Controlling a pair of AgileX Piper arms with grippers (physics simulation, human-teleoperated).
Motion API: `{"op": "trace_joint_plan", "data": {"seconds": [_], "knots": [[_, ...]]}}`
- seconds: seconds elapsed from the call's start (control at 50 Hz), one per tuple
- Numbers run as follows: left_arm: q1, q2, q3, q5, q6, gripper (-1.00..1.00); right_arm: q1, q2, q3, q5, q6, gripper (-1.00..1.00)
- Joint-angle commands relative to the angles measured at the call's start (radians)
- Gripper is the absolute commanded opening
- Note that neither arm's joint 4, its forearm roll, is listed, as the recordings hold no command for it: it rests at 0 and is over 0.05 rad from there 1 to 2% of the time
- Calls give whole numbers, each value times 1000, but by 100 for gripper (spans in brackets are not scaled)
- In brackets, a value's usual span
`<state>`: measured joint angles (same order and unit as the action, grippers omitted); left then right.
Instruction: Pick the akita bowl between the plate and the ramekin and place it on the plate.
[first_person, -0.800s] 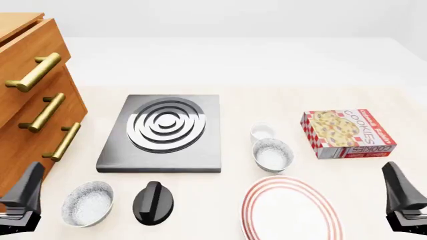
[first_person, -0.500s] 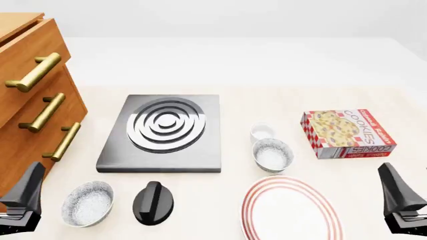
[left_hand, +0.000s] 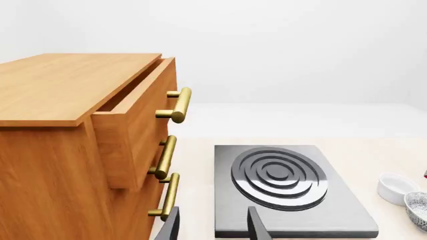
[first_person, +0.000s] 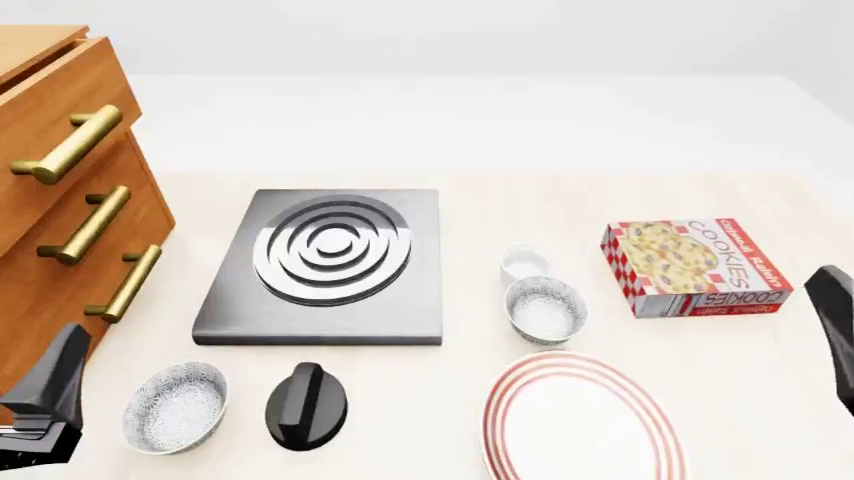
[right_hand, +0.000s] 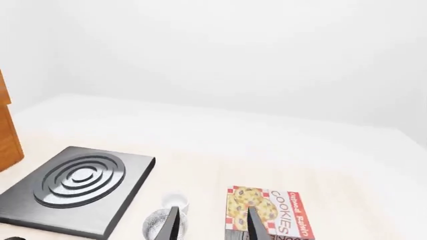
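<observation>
A pale, matte surface (first_person: 534, 140) is seen carrying a small, deep, round bowl (first_person: 545, 309), white with fine grey-black speckling, which sits between a tiny plain white straight-sided ramekin (first_person: 525, 265) just behind it and a large flat white plate (first_person: 583, 420) ringed in red near its rim, just in front of it; the plate's near edge is cut off by the frame. An identical speckled bowl (first_person: 175, 407) is placed well apart at the near left, beside a black rounded knob (first_person: 306, 405) with a raised ridge. A dark grey square stove plate (first_person: 330, 265) with raised concentric metallic rings lies behind them. At the left stands a wooden cabinet (first_person: 60, 200) with brass bar handles, its top drawer pulled slightly out; only part of it is shown. To the right lies a red-and-white checked carton (first_person: 694, 268) printed with biscuits and the word "COOKIES"; the smaller lettering cannot be made out. The left gripper (left_hand: 212, 231) is shown in its wrist view with dark jaws parted and nothing between them. The right gripper (right_hand: 212, 226) likewise has its jaws spread and empty; in the front view only a dark sliver of it is visible at the right edge.
</observation>
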<state>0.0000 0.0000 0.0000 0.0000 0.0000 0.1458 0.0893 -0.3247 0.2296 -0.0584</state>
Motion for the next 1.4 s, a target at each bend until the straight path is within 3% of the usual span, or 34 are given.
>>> {"op": "trace_joint_plan", "data": {"seconds": [0.02, 0.1, 0.36, 0.72, 0.88, 0.94, 1.02, 1.06, 1.16, 1.2, 1.22, 1.26, 1.38, 1.4], "knots": [[0, 0, 0, 0, 0, 100, 4, 154, -257, 108, -20, 100], [0, 0, 0, 0, 0, 100, 13, 186, -336, 147, -79, 100], [0, 0, 0, 0, 0, 100, 22, 341, -533, 250, -72, 100], [0, 0, 0, 0, 0, 100, 5, 617, -902, 513, -64, 100], [0, 0, 0, 0, 0, 100, -7, 718, -1011, 602, -9, 100], [0, 0, 0, 0, 0, 100, 28, 796, -1052, 641, 41, 100], [0, 0, 0, 0, 0, 100, 0, 847, -1066, 678, 56, 100], [0, 0, 0, 0, 0, 100, 7, 883, -1084, 690, 94, 100], [0, 0, 0, 0, 0, 100, -17, 933, -1110, 717, 96, 100], [0, 0, 0, 0, 0, 100, 3, 958, -1123, 724, 123, 100], [0, 0, 0, 0, 0, 100, -39, 960, -1121, 732, 95, 100], [0, 0, 0, 0, 0, 100, -18, 985, -1124, 742, 127, 100], [0, 0, 0, 0, 0, 100, -24, 1038, -1135, 762, 141, 100], [0, 0, 0, 0, 0, 100, -12, 1053, -1135, 771, 164, 100]]}}
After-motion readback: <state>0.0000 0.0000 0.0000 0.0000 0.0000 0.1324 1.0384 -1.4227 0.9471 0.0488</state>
